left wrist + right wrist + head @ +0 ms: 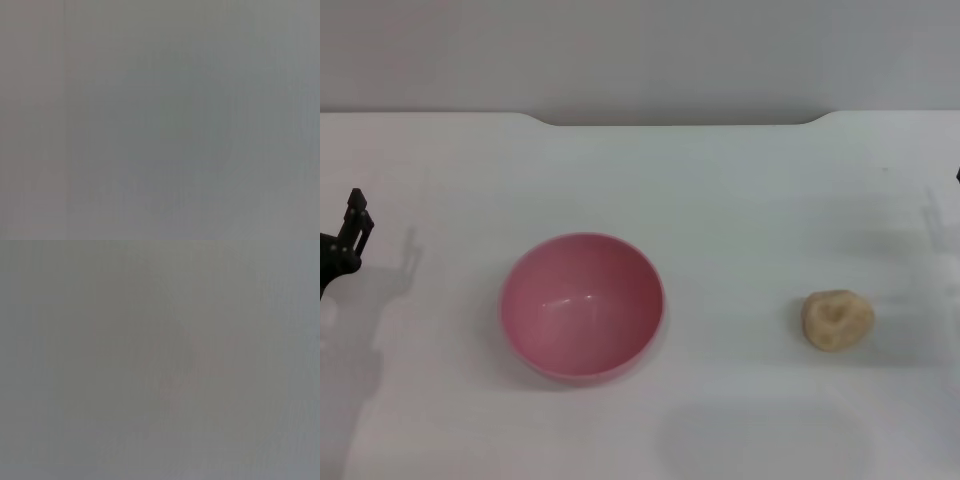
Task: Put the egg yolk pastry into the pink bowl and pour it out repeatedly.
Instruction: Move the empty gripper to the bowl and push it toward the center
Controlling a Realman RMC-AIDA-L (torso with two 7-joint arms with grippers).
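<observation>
The pink bowl [582, 305] stands empty on the white surface [740, 200]. The egg yolk pastry [837, 319] lies at its 3 o'clock, well apart. The left hand [350, 235] waits at 9 o'clock; whether it is open I cannot tell.

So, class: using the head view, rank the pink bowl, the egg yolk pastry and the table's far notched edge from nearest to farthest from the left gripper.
From the left gripper, at the table's left edge:
1. pink bowl, centre.
2. notched edge, far middle.
3. egg yolk pastry, right side.
</observation>
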